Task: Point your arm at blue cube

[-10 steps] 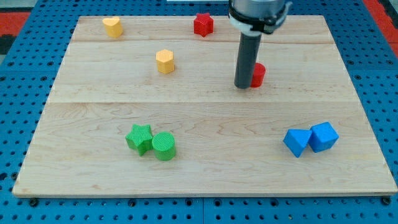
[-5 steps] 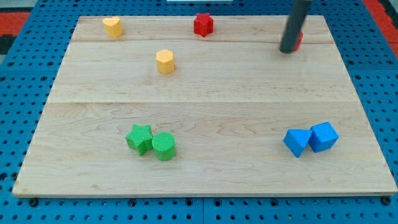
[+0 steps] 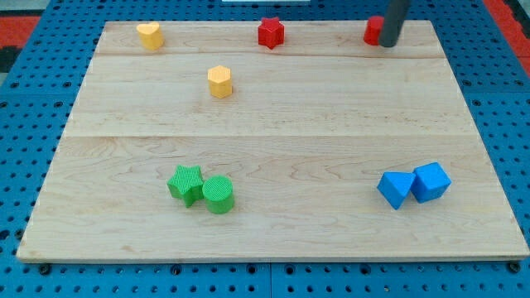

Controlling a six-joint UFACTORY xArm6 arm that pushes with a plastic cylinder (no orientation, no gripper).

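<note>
Single cam, high and in front of the board point(image 3: 273, 108), tilted down, facing the far edge. Mid range: whole board fits, blue pegboard point(image 3: 33, 124) on all sides. No second view, no overlap.

Pale wooden board point(image 3: 273, 108) on blue pegboard. My tip point(image 3: 387, 45) rests at the board's top edge, touching a partly hidden red block point(image 3: 373, 31). The blue cube point(image 3: 431, 181) sits near the board's lower right, touching a second blue block point(image 3: 396, 189).

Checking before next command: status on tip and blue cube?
My tip at view's top, against red block. Blue cube far below, touching second blue block. Nothing between.
</note>
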